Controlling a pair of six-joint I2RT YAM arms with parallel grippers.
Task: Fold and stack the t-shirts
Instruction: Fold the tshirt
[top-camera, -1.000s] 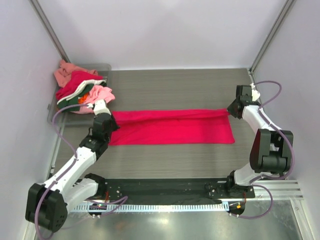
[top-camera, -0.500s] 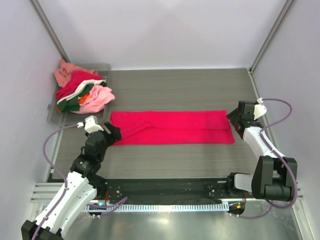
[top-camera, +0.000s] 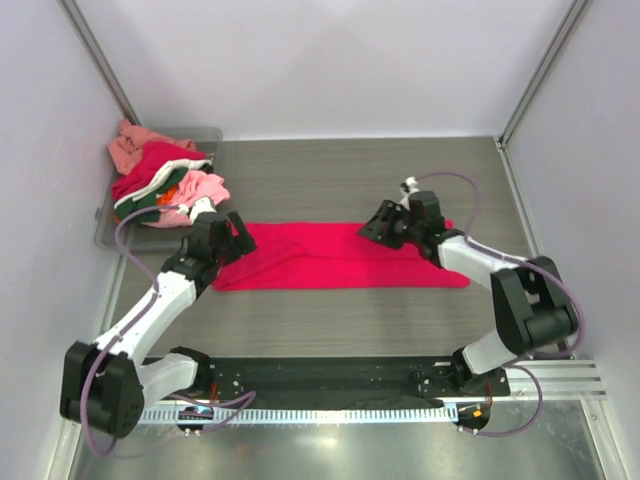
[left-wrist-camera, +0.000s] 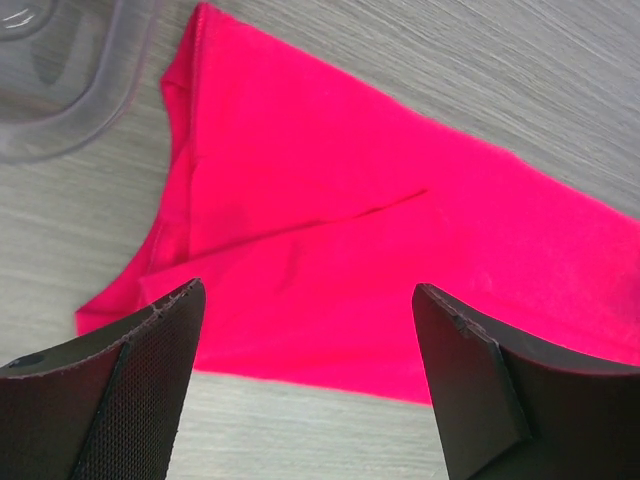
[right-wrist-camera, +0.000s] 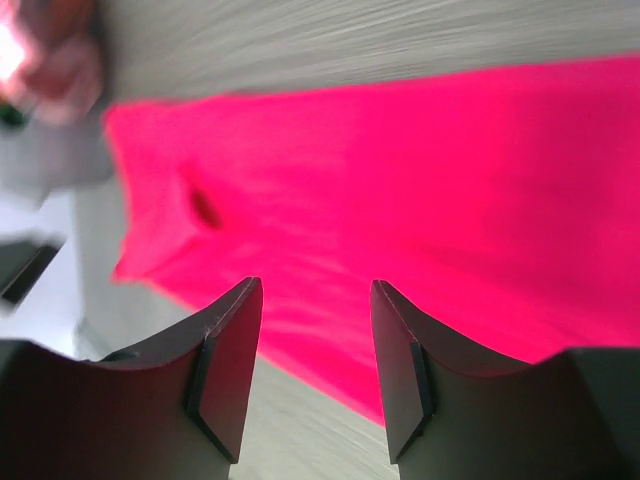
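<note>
A crimson-red t-shirt (top-camera: 340, 258) lies flat on the table as a long folded strip. My left gripper (top-camera: 238, 234) hovers over its left end, open, with nothing between the fingers. In the left wrist view the gripper (left-wrist-camera: 305, 345) spans the t-shirt's (left-wrist-camera: 350, 240) near hem and a diagonal crease shows. My right gripper (top-camera: 374, 228) is open above the strip's right half. The right wrist view shows this gripper (right-wrist-camera: 312, 345) empty over the red cloth (right-wrist-camera: 420, 190). Other t-shirts (top-camera: 165, 185), pink, red, green and white, sit heaped at the back left.
The heap sits in a clear plastic bin (top-camera: 207, 133) by the left wall, whose corner (left-wrist-camera: 80, 110) shows in the left wrist view. Frame posts stand at both back corners. Bare grey table (top-camera: 350, 175) lies behind the strip.
Both grippers have let go of the red t-shirt's ends and opened. The left arm drew back, then returned to the left end. The right arm swung left, from the right end to over the strip.
</note>
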